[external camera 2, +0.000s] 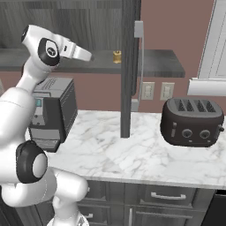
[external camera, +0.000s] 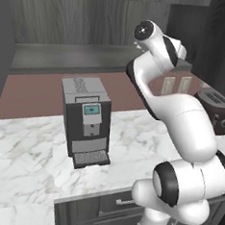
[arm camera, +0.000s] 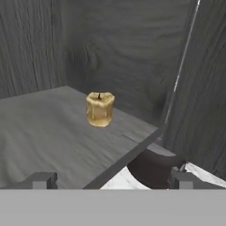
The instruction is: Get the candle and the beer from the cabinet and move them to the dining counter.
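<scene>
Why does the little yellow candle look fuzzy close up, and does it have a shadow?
In the hand view the candle looks soft and a bit blurry, like the shelf grain of the cabinet around it, with only a faint dark patch under it. In the right base view the candle is tiny and far, so its details wash out. The light is flat, without glare.

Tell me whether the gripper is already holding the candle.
No. The candle stands alone on the cabinet shelf, ahead of the open gripper.
</scene>
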